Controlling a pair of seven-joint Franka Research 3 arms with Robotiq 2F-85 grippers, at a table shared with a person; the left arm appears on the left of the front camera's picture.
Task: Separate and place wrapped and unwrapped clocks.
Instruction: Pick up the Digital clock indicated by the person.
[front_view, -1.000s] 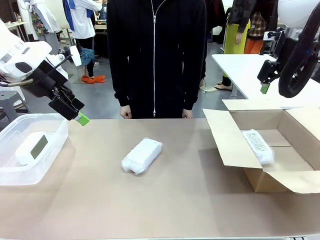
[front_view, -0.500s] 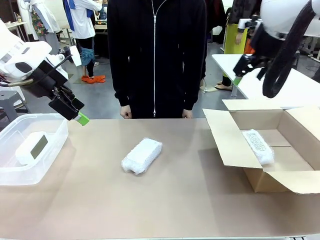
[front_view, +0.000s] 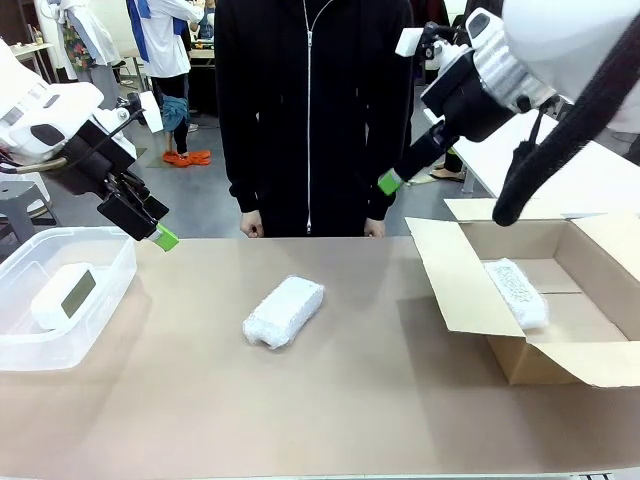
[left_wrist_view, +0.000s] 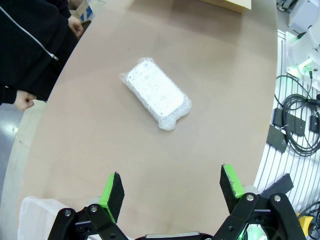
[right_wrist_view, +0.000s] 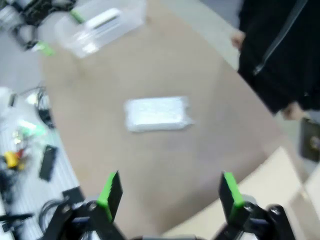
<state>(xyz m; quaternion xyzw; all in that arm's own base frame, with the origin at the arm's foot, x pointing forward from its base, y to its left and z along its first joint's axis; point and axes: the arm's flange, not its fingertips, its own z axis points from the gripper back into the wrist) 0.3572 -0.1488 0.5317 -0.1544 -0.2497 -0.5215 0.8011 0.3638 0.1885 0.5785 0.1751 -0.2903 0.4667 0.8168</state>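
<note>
One bubble-wrapped clock (front_view: 285, 311) (left_wrist_view: 156, 93) (right_wrist_view: 157, 113) lies alone mid-table. A second wrapped clock (front_view: 517, 292) rests inside the cardboard box (front_view: 610, 366) at the right. The bare white clock (front_view: 63, 296) (right_wrist_view: 102, 20) with a grey face lies in the clear plastic bin (front_view: 105, 312) at the left. My left gripper (front_view: 165, 238) (left_wrist_view: 172, 187) hovers open above the bin's far right corner, holding nothing. My right gripper (front_view: 389, 183) (right_wrist_view: 170, 192) hangs open and high in front of the person, between box and middle bundle, holding nothing.
A person in a black zip jacket (front_view: 312, 110) stands at the far edge, hands (front_view: 251, 226) near the table rim. The box's left flap (front_view: 455, 280) stands open toward the middle. Cables and small items (left_wrist_view: 295, 115) lie beyond the table's near edge.
My right arm has swung left from above the box to in front of the person. The left arm and all three clocks have stayed put.
</note>
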